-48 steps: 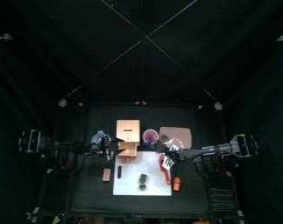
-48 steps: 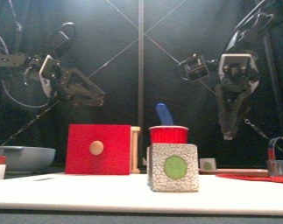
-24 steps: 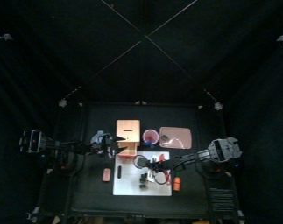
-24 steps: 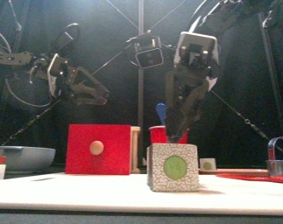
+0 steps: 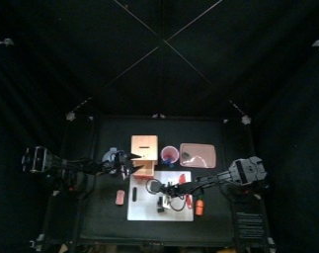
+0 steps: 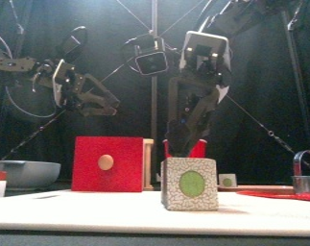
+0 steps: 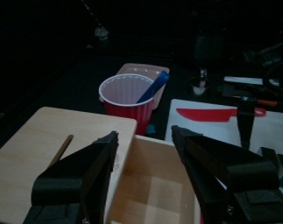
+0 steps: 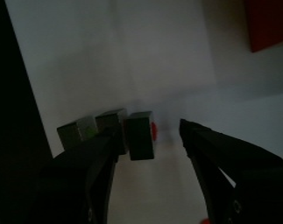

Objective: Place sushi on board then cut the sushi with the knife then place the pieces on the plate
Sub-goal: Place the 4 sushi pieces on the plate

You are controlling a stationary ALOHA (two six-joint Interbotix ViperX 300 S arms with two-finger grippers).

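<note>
Right hand [image 8: 153, 136] is low over the sushi roll [image 6: 189, 184], fingers spread with the roll's end block between them, not clamped. The roll lies on the white board [image 5: 140, 210], mid tabletop by the front edge. Red knife [image 7: 220, 112] lies flat on the board's right side. Left hand [image 7: 146, 136] is released, gripping nothing, and hovers over the wooden box [image 6: 106, 163] behind the board. Red cup [image 7: 130, 90] with the blue knife [image 7: 154, 85] stands just beside the box. Pink plate [image 5: 199, 154] is right of the cup.

Sushi roll on board front; red cup [image 7: 130, 92], wooden box [image 6: 106, 163] crowd back.
</note>
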